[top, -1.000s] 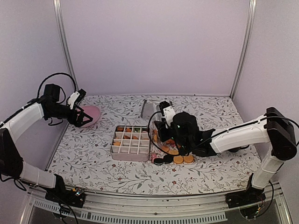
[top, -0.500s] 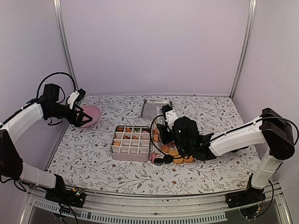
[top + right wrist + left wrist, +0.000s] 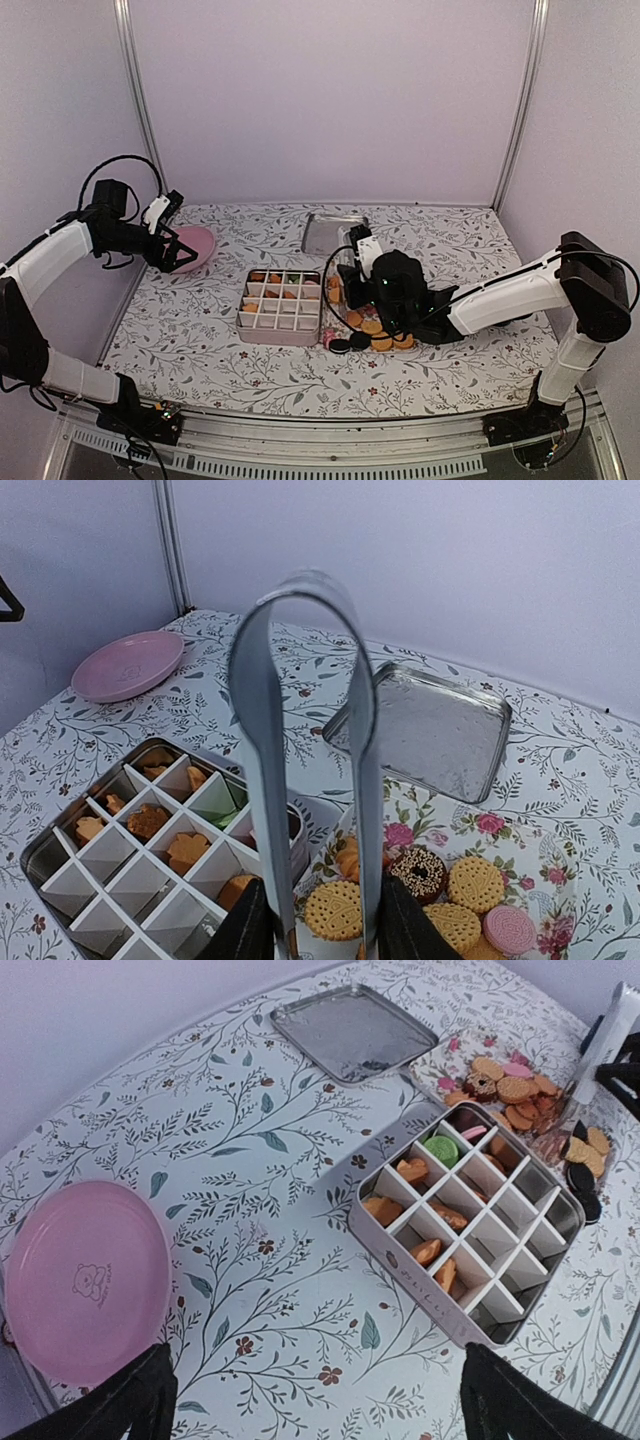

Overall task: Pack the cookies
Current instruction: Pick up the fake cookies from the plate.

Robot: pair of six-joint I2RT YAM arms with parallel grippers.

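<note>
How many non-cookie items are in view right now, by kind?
Pink plate: 1
Metal tray: 1
Divided tin: 1
Floral plate: 1
Tongs: 1
Total: 5

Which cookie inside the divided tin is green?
The round green cookie, alone in its compartment of the tin, beside the corner compartment holding a pink cookie. Most other cookies there are orange.
</note>
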